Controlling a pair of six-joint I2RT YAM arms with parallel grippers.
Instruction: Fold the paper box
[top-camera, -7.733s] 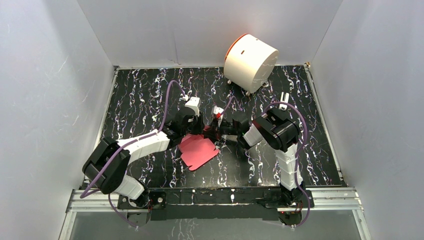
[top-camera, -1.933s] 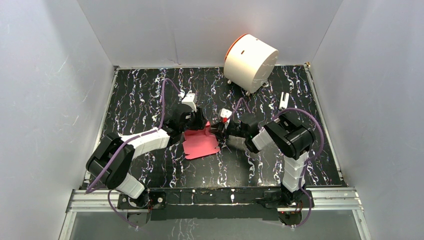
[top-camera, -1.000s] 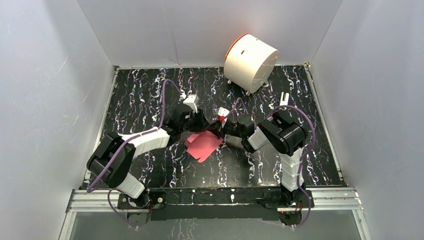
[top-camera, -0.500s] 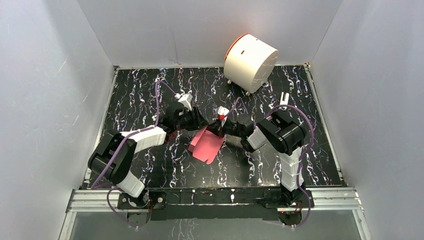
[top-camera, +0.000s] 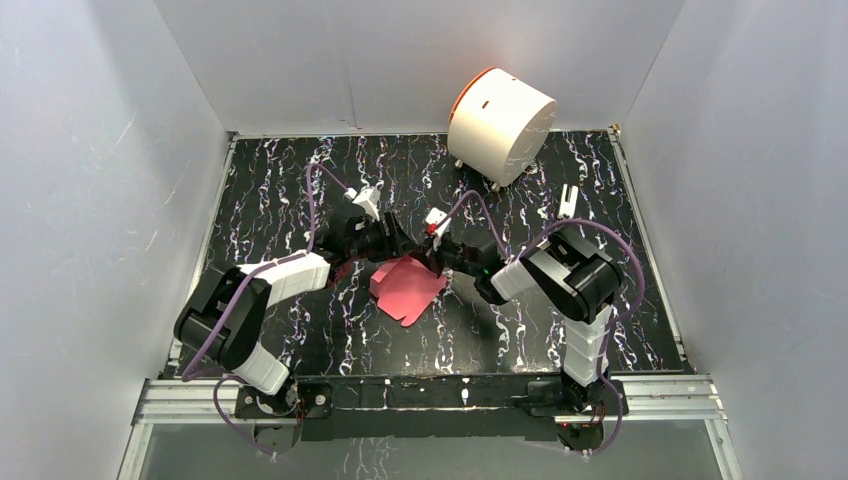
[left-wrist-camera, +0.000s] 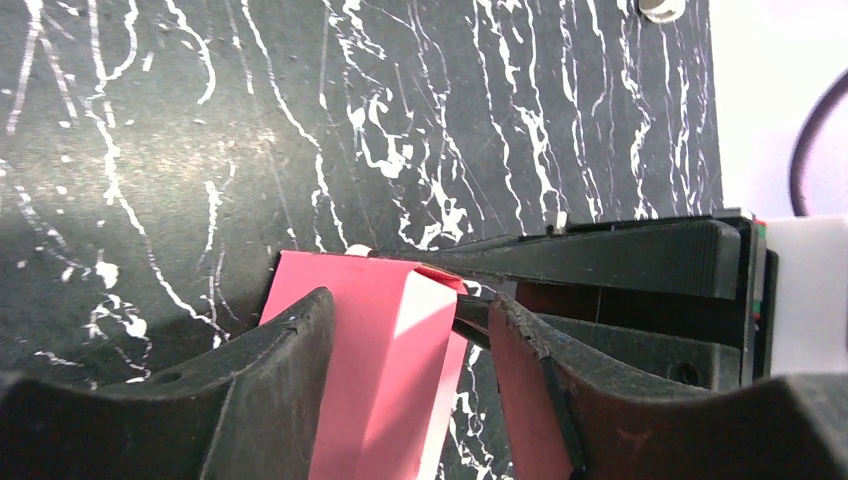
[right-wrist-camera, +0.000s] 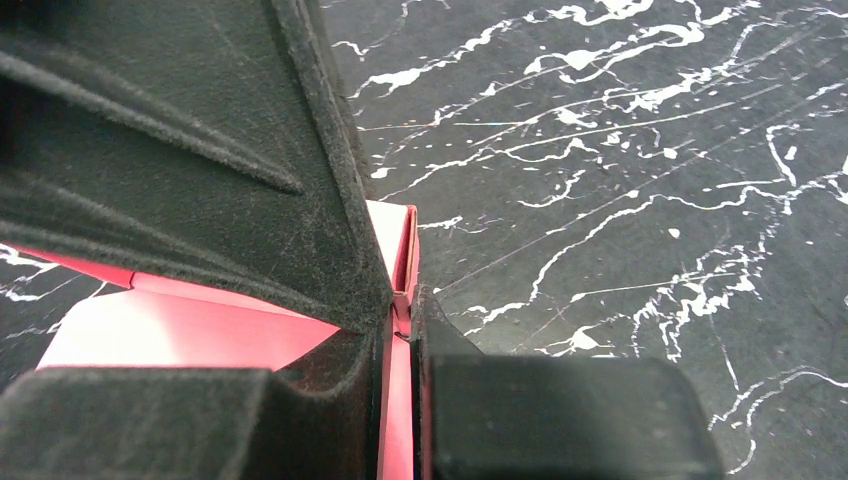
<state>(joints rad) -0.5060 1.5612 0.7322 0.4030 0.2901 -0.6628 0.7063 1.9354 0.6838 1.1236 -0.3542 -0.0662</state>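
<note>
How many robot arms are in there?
2. The left arm reaches in from the near left, the right arm from the near right; they meet at the pink paper box.

The pink-red paper box (top-camera: 408, 288) lies centrally, seemingly partly folded.

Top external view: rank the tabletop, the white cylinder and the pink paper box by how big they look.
Largest: black marbled tabletop.
Next: white cylinder with the orange rim.
Smallest: pink paper box, partly covered, yet clearly smaller.
</note>
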